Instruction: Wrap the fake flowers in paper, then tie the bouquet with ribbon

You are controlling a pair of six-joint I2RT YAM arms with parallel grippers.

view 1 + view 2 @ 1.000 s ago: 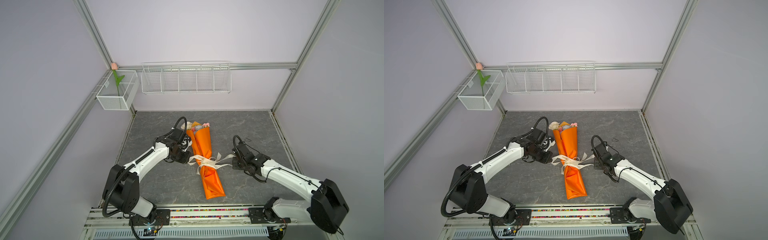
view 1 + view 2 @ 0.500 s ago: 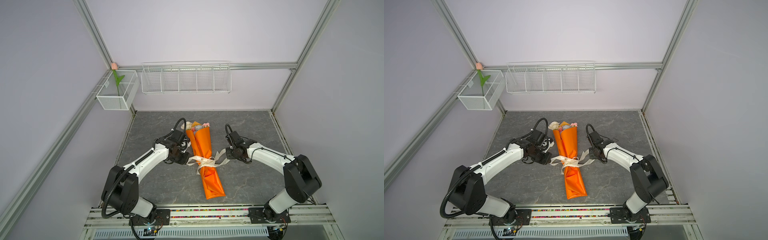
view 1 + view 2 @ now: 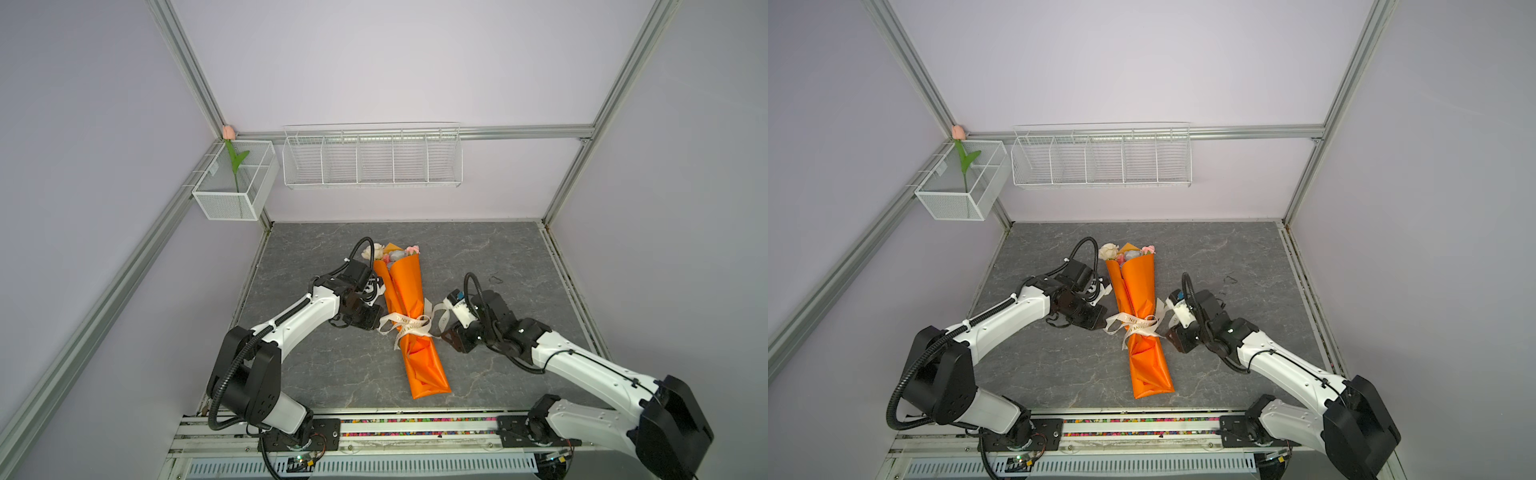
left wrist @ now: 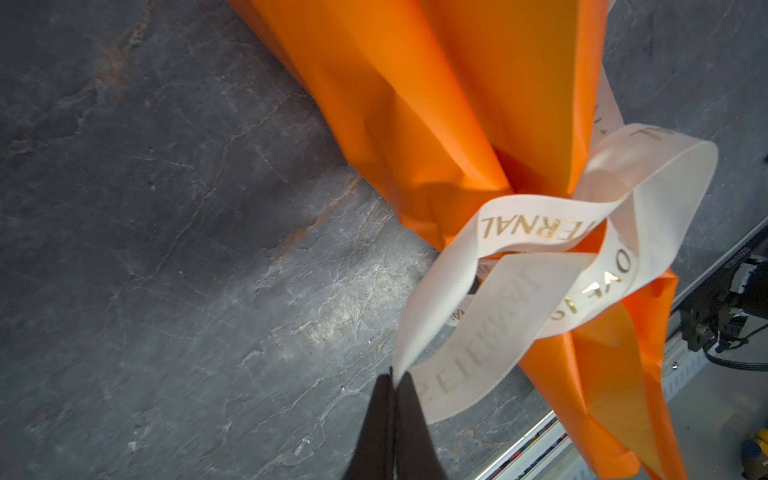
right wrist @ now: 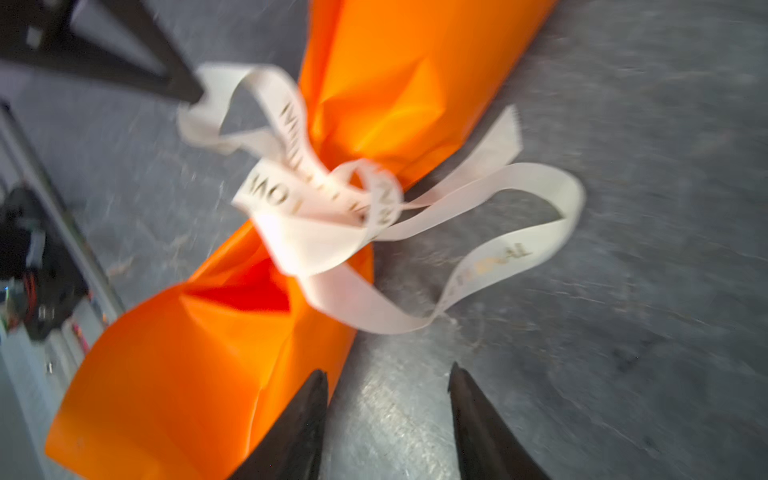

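The left end effector (image 4: 392, 379) pinches the limp, probably slippery ribbon (image 4: 540, 224) around the light, crushable bouquet (image 3: 405, 291); the right end effector (image 5: 386, 378), open and empty, should grip the free tail.

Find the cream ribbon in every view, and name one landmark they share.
In a top view: cream ribbon mid-table, around the orange wrapping paper.
In a top view: same place.
Left wrist: looped, one tail in the left pincer.
Right wrist: blurred loops ahead of the open right pincer.
Shared landmark: the orange wrapping paper.
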